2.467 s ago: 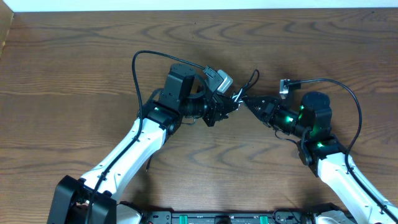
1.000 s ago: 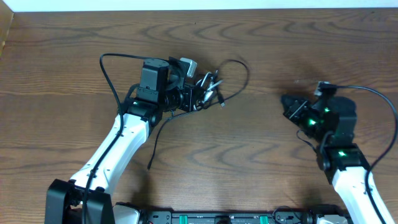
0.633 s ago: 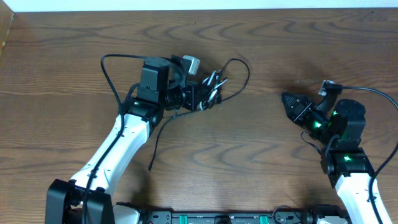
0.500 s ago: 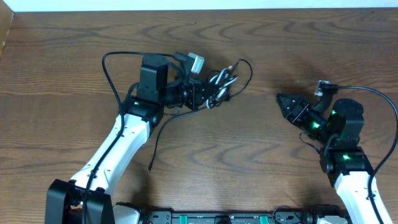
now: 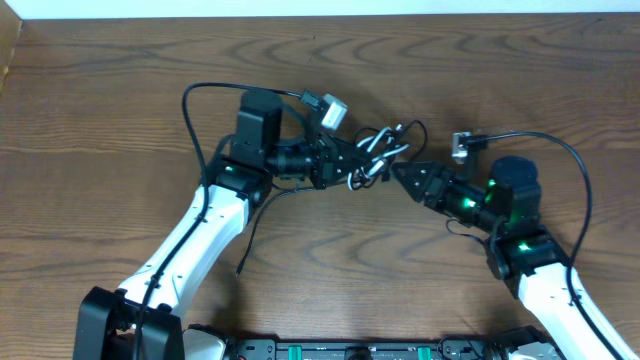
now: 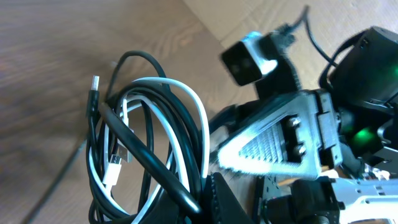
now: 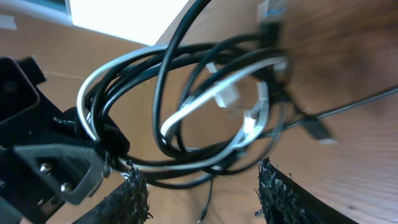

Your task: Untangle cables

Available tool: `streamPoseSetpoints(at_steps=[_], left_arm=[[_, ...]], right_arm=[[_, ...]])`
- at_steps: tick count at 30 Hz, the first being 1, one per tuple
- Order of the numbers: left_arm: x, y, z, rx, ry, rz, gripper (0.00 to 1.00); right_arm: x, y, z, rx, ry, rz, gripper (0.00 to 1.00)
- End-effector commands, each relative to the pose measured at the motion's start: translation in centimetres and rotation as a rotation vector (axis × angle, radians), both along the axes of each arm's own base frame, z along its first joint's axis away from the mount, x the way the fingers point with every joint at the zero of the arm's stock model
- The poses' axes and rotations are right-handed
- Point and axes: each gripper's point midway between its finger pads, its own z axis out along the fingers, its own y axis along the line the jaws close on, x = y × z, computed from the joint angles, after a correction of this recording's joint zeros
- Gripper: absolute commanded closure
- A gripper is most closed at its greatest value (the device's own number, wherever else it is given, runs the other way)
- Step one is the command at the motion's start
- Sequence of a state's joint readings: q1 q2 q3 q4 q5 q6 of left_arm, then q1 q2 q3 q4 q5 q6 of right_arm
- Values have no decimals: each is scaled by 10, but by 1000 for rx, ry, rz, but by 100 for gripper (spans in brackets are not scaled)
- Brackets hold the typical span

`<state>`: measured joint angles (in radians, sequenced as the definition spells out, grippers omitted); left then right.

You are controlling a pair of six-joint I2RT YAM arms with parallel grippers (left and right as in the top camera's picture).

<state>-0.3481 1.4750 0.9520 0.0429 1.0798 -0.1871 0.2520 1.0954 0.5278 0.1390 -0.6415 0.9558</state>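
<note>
The cables (image 5: 382, 150) are a tangled bunch of black and white cords held up off the table, between the two arms. My left gripper (image 5: 350, 165) is shut on the bunch; in the left wrist view the jaws (image 6: 202, 194) pinch black and white loops (image 6: 134, 147). One black tail (image 5: 252, 225) trails down to the table beside the left arm. My right gripper (image 5: 398, 172) is open and points left, its tips just short of the bunch. In the right wrist view the loops (image 7: 214, 94) hang just ahead of the open fingers (image 7: 202, 177).
Thick black arm wires arc above each arm (image 5: 195, 100) (image 5: 575, 170). The wooden table (image 5: 100, 150) stretches to the left and back. The right gripper's ribbed finger (image 6: 273, 146) fills the left wrist view close to the bunch.
My left gripper has carried the bunch to the right. My right arm has swung back left towards the bunch, its open jaws now close to it.
</note>
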Motion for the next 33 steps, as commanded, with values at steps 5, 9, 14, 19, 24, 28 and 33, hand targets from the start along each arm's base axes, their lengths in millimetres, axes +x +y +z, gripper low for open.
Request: streamPoseSetpoints(at_steps=[5,9,14,19,24,28,33], left_arm=[[-30,-18,26,-74,-44,-148,91],[-47,-23,34,-117,-46,-239,92],[-59,-24,49,-182,-95,-330,92],[-51,-21,54,-192,-149,-313,92],[-11,-9,40,-102,-162,-106,91],[33,11,12,56,-139,161,91],[70,56,-35,306,-26,517,91]], right_arm=[[10,12,-7,66,80,-40,46],[21,9,-14,72,100,-95,57],[35,-2,-40,4,135,-199,98],[37,-9,-57,-77,138,-219,99],[35,-17,-69,-187,97,-202,99],[36,-19,-70,-268,20,-162,99],[38,-30,-78,-349,5,-191,99]])
